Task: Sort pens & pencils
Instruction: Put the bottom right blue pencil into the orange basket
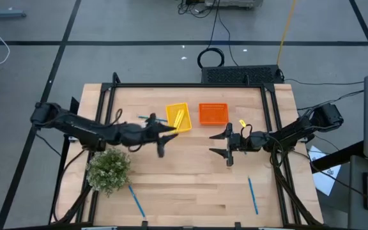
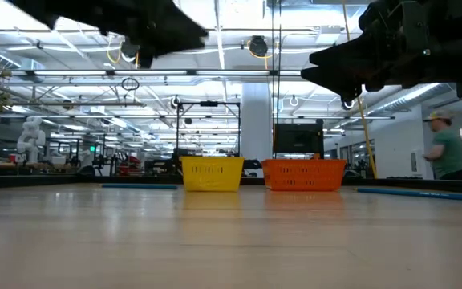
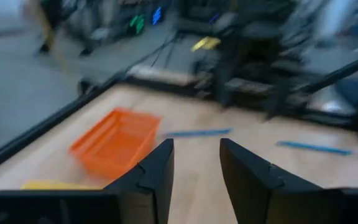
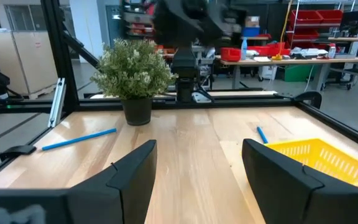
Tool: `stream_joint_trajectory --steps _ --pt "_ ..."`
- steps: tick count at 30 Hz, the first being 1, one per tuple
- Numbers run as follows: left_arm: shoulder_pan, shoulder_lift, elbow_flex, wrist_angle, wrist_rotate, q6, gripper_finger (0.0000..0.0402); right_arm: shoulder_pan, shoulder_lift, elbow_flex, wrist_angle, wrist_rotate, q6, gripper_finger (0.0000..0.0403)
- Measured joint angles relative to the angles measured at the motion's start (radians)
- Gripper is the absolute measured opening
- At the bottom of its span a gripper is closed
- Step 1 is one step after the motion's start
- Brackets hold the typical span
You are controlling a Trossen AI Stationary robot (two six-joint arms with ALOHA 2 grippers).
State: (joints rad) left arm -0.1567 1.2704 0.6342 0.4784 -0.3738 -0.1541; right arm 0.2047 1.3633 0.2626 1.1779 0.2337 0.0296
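From above we see the wooden bench (image 1: 190,179) with a yellow tray (image 1: 178,117) and an orange tray (image 1: 213,114) side by side near its far edge. Yellow pencils (image 1: 179,118) lie inside the yellow tray. The orange tray looks bare as far as we can tell. Blue pens are scattered: one (image 1: 146,117) just left of the yellow tray, one (image 1: 137,200) near the front left below a small potted plant (image 1: 109,168), and one (image 1: 252,195) toward the front right. Our left gripper (image 1: 165,133) hangs above the bench right beside the yellow tray, and in its own wrist view its fingers (image 3: 156,174) stand apart with nothing between them. Our right gripper (image 1: 227,144) hovers over the middle of the bench, below the orange tray, fingers (image 4: 132,177) spread wide and holding nothing. In the level view both trays stand upright at the far side, and a person (image 2: 449,148) stands in the room beyond the bench.
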Motion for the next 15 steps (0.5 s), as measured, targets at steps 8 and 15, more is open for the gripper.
stream_joint_trajectory --steps 8,15 --pt "-0.08 -0.103 -0.243 0.345 0.003 0.147 0.0134 0.0 0.0 0.0 0.016 0.0 -0.002 0.0226" --pt "-0.078 -0.133 -0.315 0.377 -0.017 0.15 0.0134 0.0 0.0 0.0 0.02 0.0 -0.013 0.0226"
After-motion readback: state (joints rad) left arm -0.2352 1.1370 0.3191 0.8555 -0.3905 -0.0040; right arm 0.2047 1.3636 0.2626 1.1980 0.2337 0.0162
